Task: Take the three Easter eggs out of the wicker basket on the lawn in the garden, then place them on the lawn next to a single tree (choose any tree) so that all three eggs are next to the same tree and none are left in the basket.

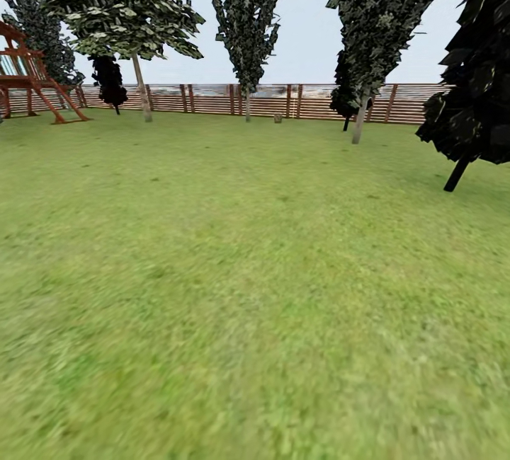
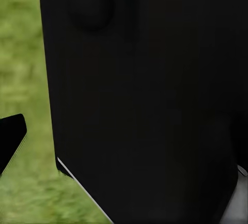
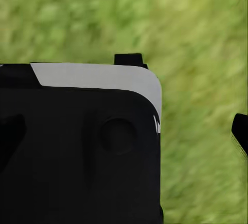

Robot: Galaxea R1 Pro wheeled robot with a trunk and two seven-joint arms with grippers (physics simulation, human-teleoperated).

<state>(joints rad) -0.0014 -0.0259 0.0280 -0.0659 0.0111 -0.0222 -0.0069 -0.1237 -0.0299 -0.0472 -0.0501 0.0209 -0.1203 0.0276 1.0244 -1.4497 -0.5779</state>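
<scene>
i see lawn (image 1: 234,290) running to the fence (image 1: 212,98), pale-trunked trees (image 1: 142,85) along it, playset (image 1: 35,85) far left. i can't tell either gripper's state; both wrist views show black housing over grass.

one lawn (image 1: 248,290) spreads over the lower frame. one slatted fence (image 1: 212,98) crosses the middle. one wooden playset (image 1: 32,81) sits at the upper left. three pale-trunked trees stand along the top: left (image 1: 142,88), centre (image 1: 247,102), right (image 1: 360,120). one dark, leaning tree (image 1: 457,173) is at the right edge.
</scene>
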